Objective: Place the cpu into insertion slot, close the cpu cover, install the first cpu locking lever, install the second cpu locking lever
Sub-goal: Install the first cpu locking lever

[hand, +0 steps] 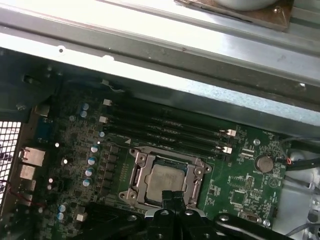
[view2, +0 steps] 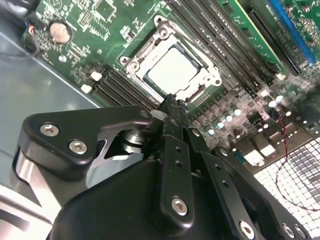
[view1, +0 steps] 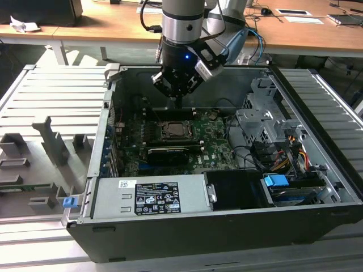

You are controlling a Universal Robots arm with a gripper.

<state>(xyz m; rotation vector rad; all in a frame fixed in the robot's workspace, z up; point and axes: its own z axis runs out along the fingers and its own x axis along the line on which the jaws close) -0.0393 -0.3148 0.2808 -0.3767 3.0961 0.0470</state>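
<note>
The cpu [view2: 172,70] lies flat in the middle of the green motherboard, its dull silver face showing; it also shows as cpu [hand: 167,177] and cpu [view1: 178,131]. The cpu cover [view2: 150,44], a silver-grey frame, lies down around it, also seen as cpu cover [hand: 142,175]. The insertion slot is hidden beneath chip and cover. My gripper [view2: 172,102] hangs just above the socket's edge, its two black fingers pressed together with nothing between them. It shows in the exterior view as gripper [view1: 178,102], above the socket's far side, and in the first wrist view as gripper [hand: 172,196].
Black memory slots [hand: 165,127] run beside the socket. A long black ridged card [view1: 167,153] lies on its near side. A grey power supply [view1: 150,195] fills the case's front, and a drive cage [view1: 266,124] with cables stands at the exterior view's right. Case walls [view1: 108,130] surround the board.
</note>
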